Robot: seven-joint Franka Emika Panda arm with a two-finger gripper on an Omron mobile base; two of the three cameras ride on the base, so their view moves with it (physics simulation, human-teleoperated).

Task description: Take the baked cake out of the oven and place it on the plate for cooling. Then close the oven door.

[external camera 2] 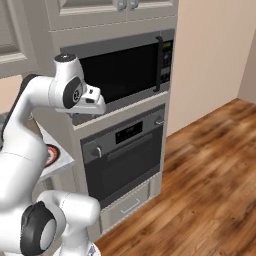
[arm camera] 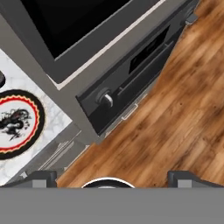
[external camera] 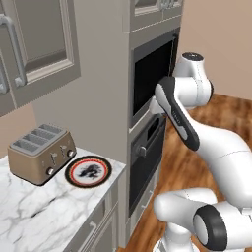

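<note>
Nothing done yet: oven door (external camera 2: 127, 167), frame centre, is shut, plate (external camera: 88, 171) on the worktop (external camera: 34, 216) bare, my pincer (arm camera: 113, 177) released.

The oven door (external camera 2: 127, 162) stands shut, barring the cavity; its bar handle (external camera 2: 131, 148) juts out in front. Wooden floor (external camera 2: 200, 185) before it lies open. On the marble counter (external camera: 34, 211), a toaster (external camera: 42, 153) crowds the plate (external camera: 88, 171) from the left; the near counter is free.
</note>
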